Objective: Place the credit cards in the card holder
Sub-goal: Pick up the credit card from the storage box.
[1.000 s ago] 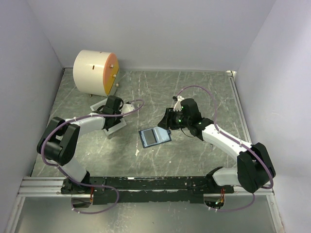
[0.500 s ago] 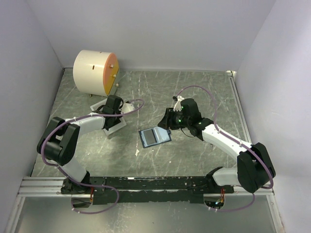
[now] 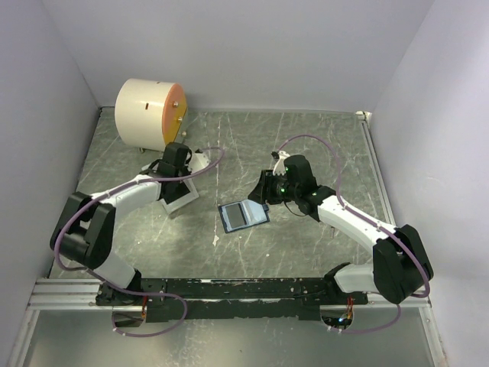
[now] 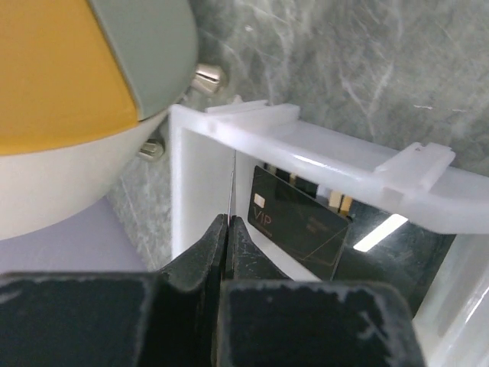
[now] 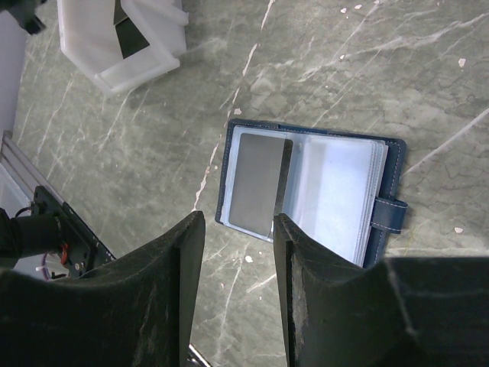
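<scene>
Left arm [image 3: 130, 193] extended forward over white tray [image 3: 179, 203]

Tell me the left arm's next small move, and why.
Probably lift straight up: the left gripper is shut on a thin card, seen edge-on, inside the white tray, and the card holder lies open, apart from it.
</scene>
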You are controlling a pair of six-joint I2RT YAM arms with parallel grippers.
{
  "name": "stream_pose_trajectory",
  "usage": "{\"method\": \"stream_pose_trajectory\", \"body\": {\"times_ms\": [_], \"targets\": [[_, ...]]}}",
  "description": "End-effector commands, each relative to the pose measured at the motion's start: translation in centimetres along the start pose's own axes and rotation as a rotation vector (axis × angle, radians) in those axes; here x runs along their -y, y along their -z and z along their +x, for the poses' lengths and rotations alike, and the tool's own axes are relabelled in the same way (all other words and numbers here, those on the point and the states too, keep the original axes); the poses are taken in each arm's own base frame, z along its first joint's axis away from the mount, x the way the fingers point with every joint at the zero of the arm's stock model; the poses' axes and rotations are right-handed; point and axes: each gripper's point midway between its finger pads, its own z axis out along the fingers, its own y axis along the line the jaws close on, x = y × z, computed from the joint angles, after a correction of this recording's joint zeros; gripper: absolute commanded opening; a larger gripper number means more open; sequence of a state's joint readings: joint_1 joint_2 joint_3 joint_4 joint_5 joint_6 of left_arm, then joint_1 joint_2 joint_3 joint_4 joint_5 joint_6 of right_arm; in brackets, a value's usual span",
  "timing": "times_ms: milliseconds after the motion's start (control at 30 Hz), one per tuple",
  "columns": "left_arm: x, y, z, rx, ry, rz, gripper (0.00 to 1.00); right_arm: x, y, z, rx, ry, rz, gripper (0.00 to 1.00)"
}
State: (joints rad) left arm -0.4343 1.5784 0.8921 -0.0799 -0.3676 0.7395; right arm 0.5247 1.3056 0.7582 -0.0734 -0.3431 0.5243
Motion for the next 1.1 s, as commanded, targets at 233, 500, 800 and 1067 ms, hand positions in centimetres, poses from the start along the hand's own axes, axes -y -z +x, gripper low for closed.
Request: {"method": "stream_pose_trajectory", "body": {"times_ms": [233, 500, 800, 1067], "targets": [[-4.4, 7.0, -4.8, 0.15, 0.271, 0.028, 0.07, -1.2, 1.4, -2.0, 0.056, 0.092, -0.029, 0.44], [-2.4, 15.1, -10.7, 0.447, 0.433, 0.358, 0.07, -6.0, 3.9, -4.2, 0.139, 0.27, -0.24, 0.47], [3.1, 23.1, -13.4, 0.688, 0.498, 0.794, 0.07, -11.7, 5.8, -4.5, 0.173, 0.367, -0.57, 0.48], [7.3, 25.0, -12.8, 0.705, 0.466, 1.055, 0.07, -12.8, 3.7, -4.3, 0.147, 0.431, -0.536, 0.55]]}}
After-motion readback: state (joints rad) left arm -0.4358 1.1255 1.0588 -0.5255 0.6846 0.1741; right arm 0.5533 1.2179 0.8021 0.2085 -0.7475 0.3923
